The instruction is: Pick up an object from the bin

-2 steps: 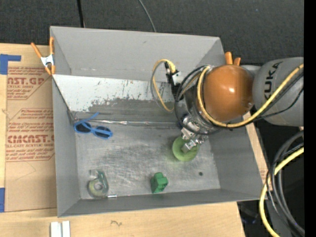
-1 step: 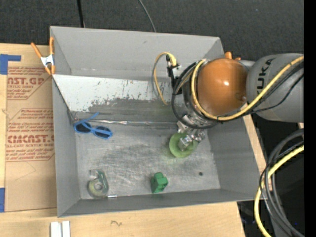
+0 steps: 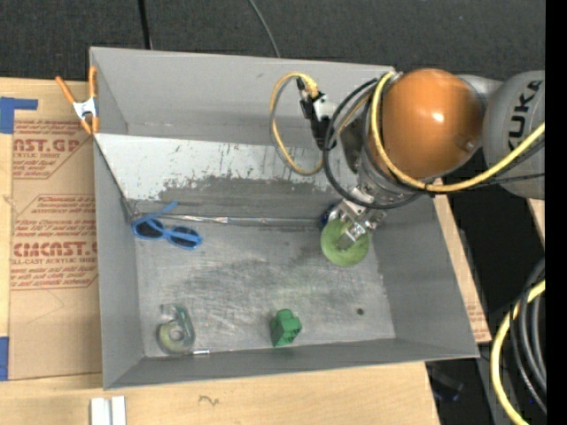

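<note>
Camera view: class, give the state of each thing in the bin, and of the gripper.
gripper: low over the pale green round thing.
pale green round thing: under the gripper, right side.
blue sunglasses: lying at left, apart.
green block: lying near the front, middle.
greyish roll: lying front left.

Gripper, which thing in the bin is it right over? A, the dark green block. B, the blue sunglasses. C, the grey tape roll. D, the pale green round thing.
D: the gripper hangs directly above the pale green round thing near the right wall of the bin.
</note>
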Motion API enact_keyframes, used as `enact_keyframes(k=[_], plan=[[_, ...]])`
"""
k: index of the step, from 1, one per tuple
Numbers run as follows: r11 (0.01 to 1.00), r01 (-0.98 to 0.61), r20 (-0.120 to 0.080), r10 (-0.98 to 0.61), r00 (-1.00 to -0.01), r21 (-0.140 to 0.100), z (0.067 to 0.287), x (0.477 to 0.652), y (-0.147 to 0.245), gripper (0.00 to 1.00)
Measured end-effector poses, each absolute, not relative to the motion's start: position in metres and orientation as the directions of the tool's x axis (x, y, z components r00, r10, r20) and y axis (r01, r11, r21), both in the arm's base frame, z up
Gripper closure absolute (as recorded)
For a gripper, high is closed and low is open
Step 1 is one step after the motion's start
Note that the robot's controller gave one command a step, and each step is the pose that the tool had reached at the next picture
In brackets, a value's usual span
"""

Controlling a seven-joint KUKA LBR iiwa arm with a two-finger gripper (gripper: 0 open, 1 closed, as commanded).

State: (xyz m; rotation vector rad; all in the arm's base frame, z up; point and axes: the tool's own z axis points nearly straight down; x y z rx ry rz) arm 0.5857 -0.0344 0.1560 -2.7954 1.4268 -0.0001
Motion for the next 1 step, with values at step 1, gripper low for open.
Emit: enact_keyframes(k=[1], plan=[[-0.636,-0.772,-0.002,-0.772,0.636,-0.002,0.1836,0.5813,-0.0373,1.0]])
